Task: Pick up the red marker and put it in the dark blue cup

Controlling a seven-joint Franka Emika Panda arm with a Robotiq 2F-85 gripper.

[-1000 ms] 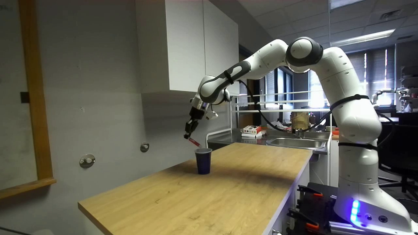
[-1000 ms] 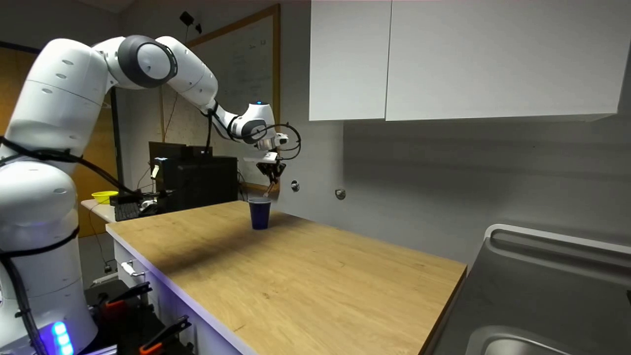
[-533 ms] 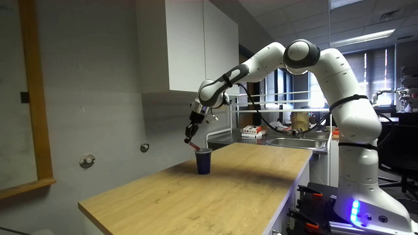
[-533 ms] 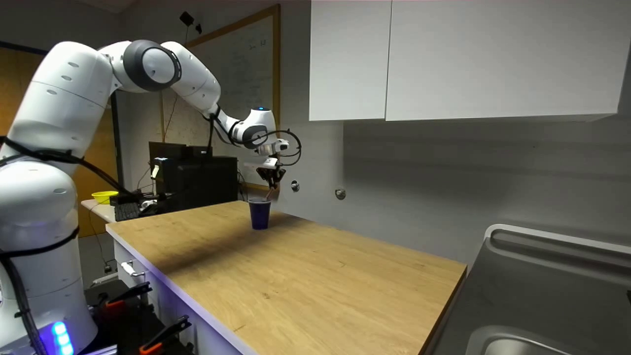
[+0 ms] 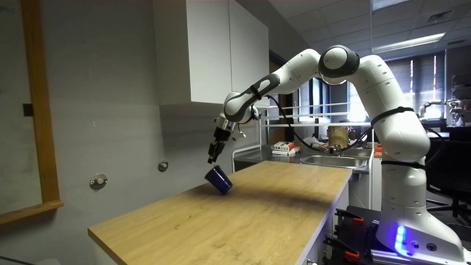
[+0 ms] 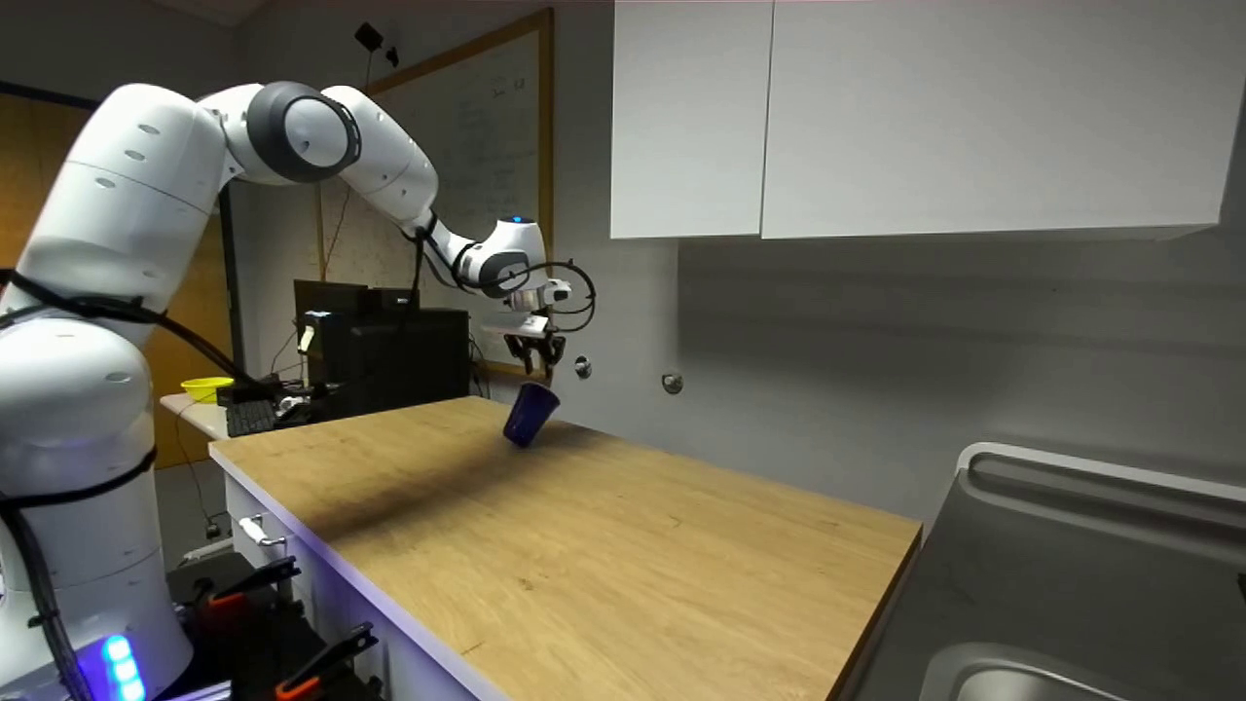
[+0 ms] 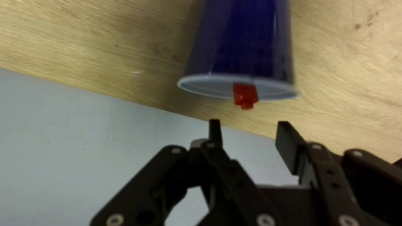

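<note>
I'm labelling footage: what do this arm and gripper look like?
The arm is white and rounded, with dark grey joint rings, black straps, black cables and blue base lights. The gripper is black, with two jointed fingers and pale bolts.

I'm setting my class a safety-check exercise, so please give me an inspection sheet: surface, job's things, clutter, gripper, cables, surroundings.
Surface: wooden worktop, a few darker grain marks.
Job's things: dark blue cup, tilted, mouth towards the wall; red marker in it, only one end visible.
Clutter: red-and-white box near the sink.
Gripper: open, holding nothing.
Cables: black, strapped along the robot arm.
Surroundings: white cabinets on the wall; framed whiteboard.
</note>
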